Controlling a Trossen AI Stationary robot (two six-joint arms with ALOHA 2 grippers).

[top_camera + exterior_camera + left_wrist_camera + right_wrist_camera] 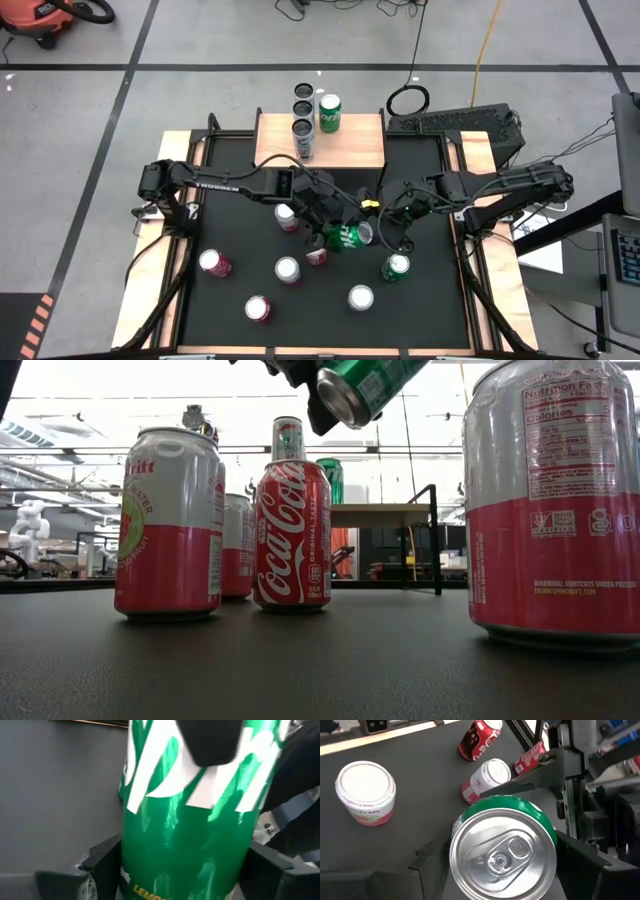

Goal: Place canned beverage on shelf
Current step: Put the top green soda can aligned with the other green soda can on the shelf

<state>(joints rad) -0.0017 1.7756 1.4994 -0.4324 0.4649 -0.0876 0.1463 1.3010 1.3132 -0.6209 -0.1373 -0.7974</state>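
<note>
A green canned beverage (pixel 345 237) hangs on its side above the middle of the black table, lid toward the right. My left gripper (pixel 328 222) reaches it from the left and my right gripper (pixel 378 232) from the right; both are shut on it. In the low view the can (pixel 365 385) shows tilted at the top edge. The shelf (pixel 355 145), a light-wood board at the table's far edge, carries three silver-topped cans (pixel 302 110) in a row and one green can (pixel 329 112), all upright. My left gripper pinches the can's green side wall (pixel 135 870) between its two fingers (pixel 102 862), on the half away from the lid. The fingers come slanting down from the table's left and lie along the can. The can is clear of the table. My right gripper holds the can's lid end (pixel 502 855) between its two fingers (pixel 432 862), one on each side of the wall just behind the rim. It comes slanting down from the table's right, along the can, with the lid facing its wrist. The can is lifted clear.
Several cans stand on the table below and around the arms: pink-and-white ones (pixel 213 262) (pixel 257 308) (pixel 360 297), a red cola can (pixel 291 535), a green one (pixel 396 266). Wooden strips (pixel 150 290) line the table's sides.
</note>
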